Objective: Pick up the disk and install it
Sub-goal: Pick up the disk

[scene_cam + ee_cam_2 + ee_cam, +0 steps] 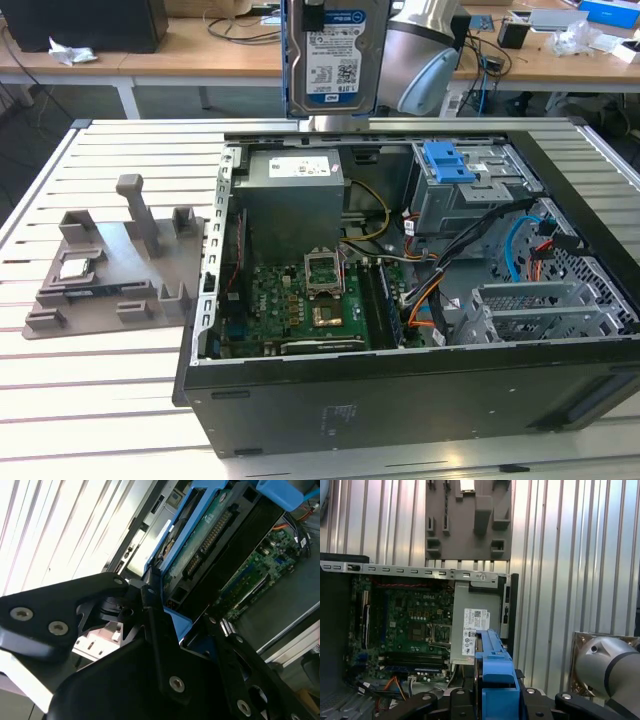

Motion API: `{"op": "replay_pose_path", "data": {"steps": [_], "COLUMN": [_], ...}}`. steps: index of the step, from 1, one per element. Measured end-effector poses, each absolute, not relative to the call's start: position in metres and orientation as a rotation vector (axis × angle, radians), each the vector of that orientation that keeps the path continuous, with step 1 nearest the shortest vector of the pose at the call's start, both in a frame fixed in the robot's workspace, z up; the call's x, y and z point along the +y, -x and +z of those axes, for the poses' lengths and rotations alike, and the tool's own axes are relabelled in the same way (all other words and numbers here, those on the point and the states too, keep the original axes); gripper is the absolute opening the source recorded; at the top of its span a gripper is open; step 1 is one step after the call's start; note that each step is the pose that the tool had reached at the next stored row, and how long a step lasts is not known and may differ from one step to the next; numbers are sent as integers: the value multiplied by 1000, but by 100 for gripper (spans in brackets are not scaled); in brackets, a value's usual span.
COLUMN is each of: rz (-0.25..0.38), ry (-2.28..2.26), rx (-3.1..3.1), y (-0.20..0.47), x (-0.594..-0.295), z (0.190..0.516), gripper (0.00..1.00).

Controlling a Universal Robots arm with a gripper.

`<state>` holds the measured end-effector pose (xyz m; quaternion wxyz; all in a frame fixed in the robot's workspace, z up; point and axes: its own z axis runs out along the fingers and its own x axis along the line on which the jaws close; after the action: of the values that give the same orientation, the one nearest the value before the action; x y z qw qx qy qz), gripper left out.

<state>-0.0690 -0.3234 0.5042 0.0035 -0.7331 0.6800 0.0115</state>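
Disk (335,55) status: grasped and held aloft. In the exterior view it hangs upright, label toward the camera, high above the open computer case (400,400) and roughly over the power supply (290,195). It touches nothing inside the case.

Jaw status: clenched on the disk. In the first wrist view my gripper (495,700) bears on both sides of the blue frame (494,660) that rims the disk. The second wrist view shows the same frame pinched in my black linkage, with the disk's green circuit board (200,545) facing the lens.

Step in hand, as I judge it: pickup is complete and installation is not yet done. The disk sits in no bay.

Reference points inside the case:
- Motherboard (300,300) on the case floor.
- Metal drive cage (470,195) toward the exterior view's right, carrying a smaller blue bracket (447,160).
- Second perforated cage (540,310), nearer the camera.
- Orange and black cables (425,300) between cages and motherboard.

I cannot tell which cage receives the disk.

Requirements for the next move, as judged:
- Approach the cage side, not the motherboard.
- Turn the disk from upright to match the bay opening.
- Hold the frame square to the guides.
- Clear the cables.
- Keep the clamp firm until the disk is seated.

The grey parts fixture (110,270) on the slatted table (100,400), just beside the case, plays no part.
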Motion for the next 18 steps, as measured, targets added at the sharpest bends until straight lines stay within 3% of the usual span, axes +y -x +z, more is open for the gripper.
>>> {"op": "replay_pose_path", "data": {"steps": [18], "rz": [36], "ry": [2298], "rx": [2131], "y": [54], "x": [-325], "z": [503], "gripper": [37]}}
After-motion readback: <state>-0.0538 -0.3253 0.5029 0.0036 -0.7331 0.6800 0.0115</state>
